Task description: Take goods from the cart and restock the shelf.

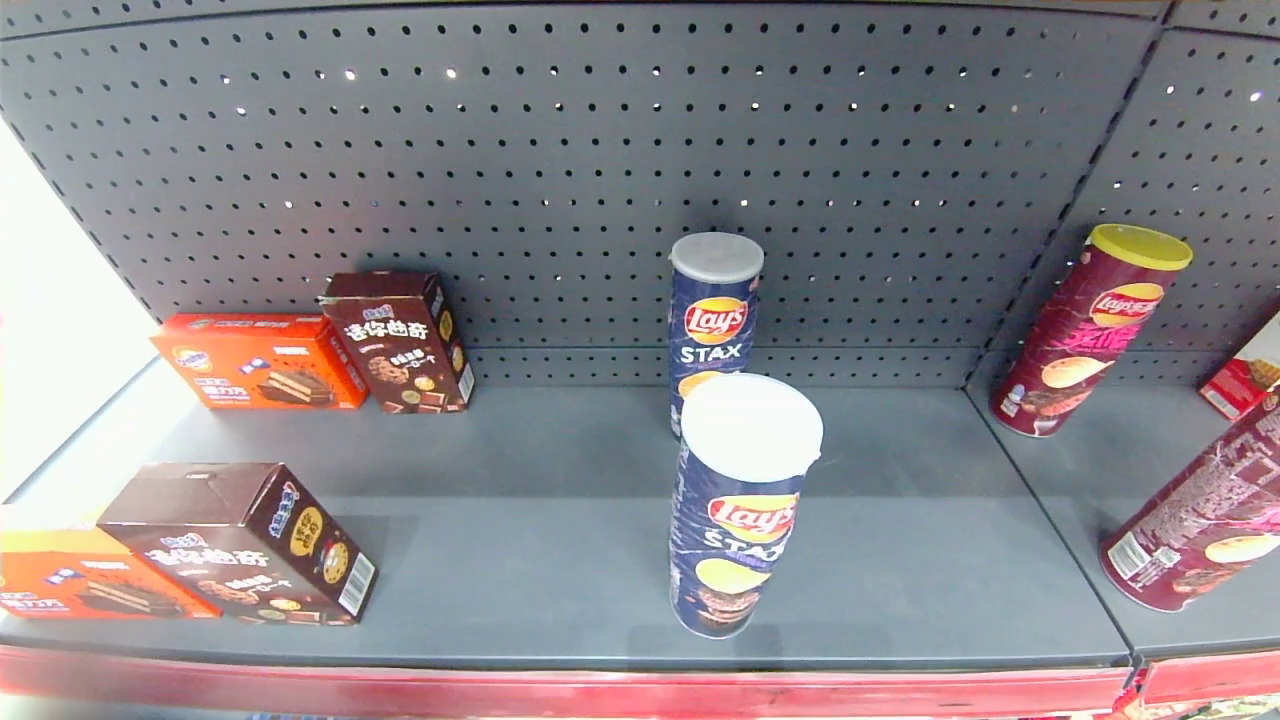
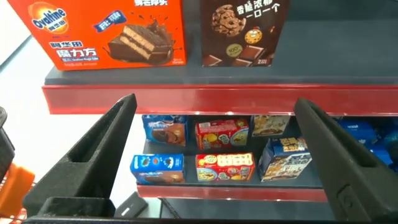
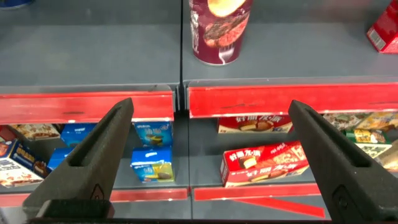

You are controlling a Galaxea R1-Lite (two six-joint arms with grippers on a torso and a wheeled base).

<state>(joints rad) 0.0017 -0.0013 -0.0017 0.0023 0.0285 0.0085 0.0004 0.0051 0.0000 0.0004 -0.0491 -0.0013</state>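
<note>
Two dark blue chip cans stand upright mid-shelf, one near the front (image 1: 738,505) and one behind it (image 1: 712,325) by the pegboard. At the left are two brown cookie boxes (image 1: 245,540) (image 1: 400,340) and two orange cake boxes (image 1: 262,360) (image 1: 80,585). The front orange box (image 2: 102,31) and brown box (image 2: 239,31) also show above the red shelf edge (image 2: 217,98). My left gripper (image 2: 214,158) is open and holds nothing, below and in front of that edge. My right gripper (image 3: 211,162) is open too, in front of a maroon chip can (image 3: 219,28).
The grey shelf (image 1: 540,520) has bare room between the boxes and the blue cans. The neighbouring bay holds two maroon cans (image 1: 1085,330) (image 1: 1195,520) and a red box (image 1: 1245,380). Lower shelves carry blue and red snack boxes (image 2: 224,167) (image 3: 264,163).
</note>
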